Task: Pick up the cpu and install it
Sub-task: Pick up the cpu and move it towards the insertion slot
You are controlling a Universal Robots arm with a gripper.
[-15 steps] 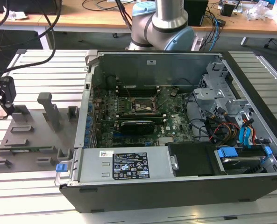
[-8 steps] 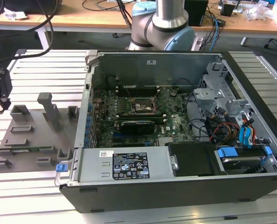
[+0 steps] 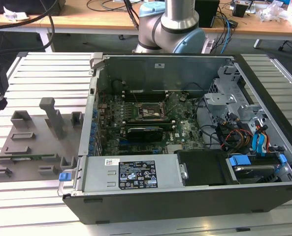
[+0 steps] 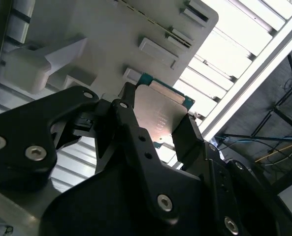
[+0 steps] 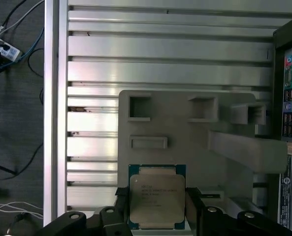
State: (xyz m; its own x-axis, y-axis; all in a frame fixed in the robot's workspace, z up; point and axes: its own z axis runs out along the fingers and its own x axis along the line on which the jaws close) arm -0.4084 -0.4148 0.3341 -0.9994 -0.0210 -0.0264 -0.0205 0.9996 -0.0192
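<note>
The cpu (image 5: 157, 195) is held flat, silvery lid up. It is square, so no long axis shows, and its edges run parallel to the grey fixture plate (image 5: 185, 132). The tool (image 5: 155, 211) is pinched on two opposite sides of it, the black fingers (image 4: 131, 118) touching it, above the ribbed surface (image 5: 160, 49).

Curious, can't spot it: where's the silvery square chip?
In both wrist views, the silvery square chip is gripped in the black pincer, at the edge of the grey plastic fixture plate.
</note>
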